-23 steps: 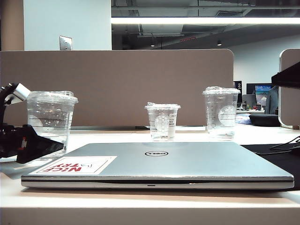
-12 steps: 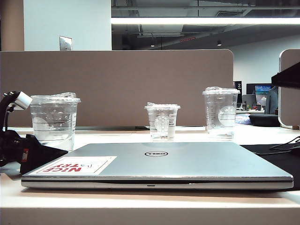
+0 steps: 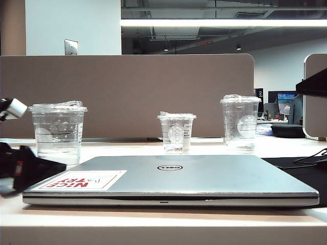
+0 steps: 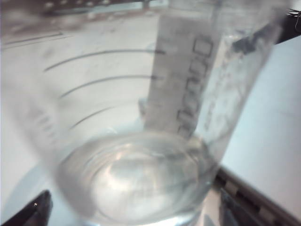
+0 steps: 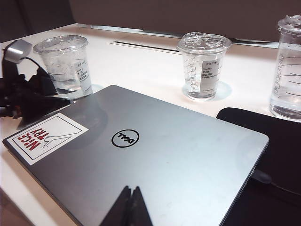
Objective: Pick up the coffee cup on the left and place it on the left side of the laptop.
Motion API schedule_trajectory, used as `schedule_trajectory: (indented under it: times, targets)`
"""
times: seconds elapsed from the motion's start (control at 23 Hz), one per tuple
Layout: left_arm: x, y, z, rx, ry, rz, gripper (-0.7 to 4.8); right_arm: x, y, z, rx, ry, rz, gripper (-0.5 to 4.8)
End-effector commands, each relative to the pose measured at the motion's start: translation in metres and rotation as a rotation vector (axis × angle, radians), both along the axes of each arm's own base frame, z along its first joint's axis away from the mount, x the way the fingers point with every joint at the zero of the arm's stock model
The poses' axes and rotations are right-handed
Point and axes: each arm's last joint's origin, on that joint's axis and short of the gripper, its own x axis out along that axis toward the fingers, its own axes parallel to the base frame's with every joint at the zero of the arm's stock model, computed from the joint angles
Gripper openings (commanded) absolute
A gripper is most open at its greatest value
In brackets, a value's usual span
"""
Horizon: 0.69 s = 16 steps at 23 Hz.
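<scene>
A: Coffee cup (image 3: 57, 133) stands upright on the tabletop (image 3: 153, 224), just off the laptop's (image 3: 194, 176) back left corner, crinkled film over its rim. Placed already, looks like.

B: Agreed. Left hand (image 3: 30, 171) sits low at the far left, near the cup's base. In its wrist view the cup (image 4: 141, 141) fills the frame, a dark fingertip (image 4: 33, 214) at either side of the base, both apart from the wall. Spread wide, holding nothing.

A: So step in hand is release and retreat. Next?

B: Back the left hand straight away from the cup without clipping the thin wall; it'd tip easily.

A: Right hand (image 5: 128, 207)?

B: Parked high at the far right, fingers pressed together, empty. Shorter logo cup (image 3: 177, 132) and tallest one (image 3: 240, 122) stand behind the laptop, untouched.
</scene>
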Motion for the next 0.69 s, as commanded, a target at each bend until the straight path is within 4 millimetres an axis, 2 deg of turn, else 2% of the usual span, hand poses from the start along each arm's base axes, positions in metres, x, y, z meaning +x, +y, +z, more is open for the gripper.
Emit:
schedule_trajectory:
  times: [0.04, 0.13, 0.48, 0.69]
  targets:
    - [-0.013, 0.007, -0.010, -0.060, 0.131, 0.083, 4.79, 0.000, 0.000, 0.000, 0.006, -0.010, 0.000, -0.04]
    - [-0.019, 0.010, -0.005, -0.060, 0.127, 0.107, 4.79, 0.000, 0.000, 0.000, 0.006, -0.010, 0.000, -0.04]
    - [-0.062, 0.017, 0.004, -0.076, 0.185, 0.168, 4.79, 0.000, 0.000, 0.000, 0.006, -0.010, 0.000, -0.04]
    - [-0.074, 0.017, 0.012, -0.101, 0.189, 0.218, 4.79, 0.000, 0.000, 0.000, 0.007, -0.011, 0.000, -0.05]
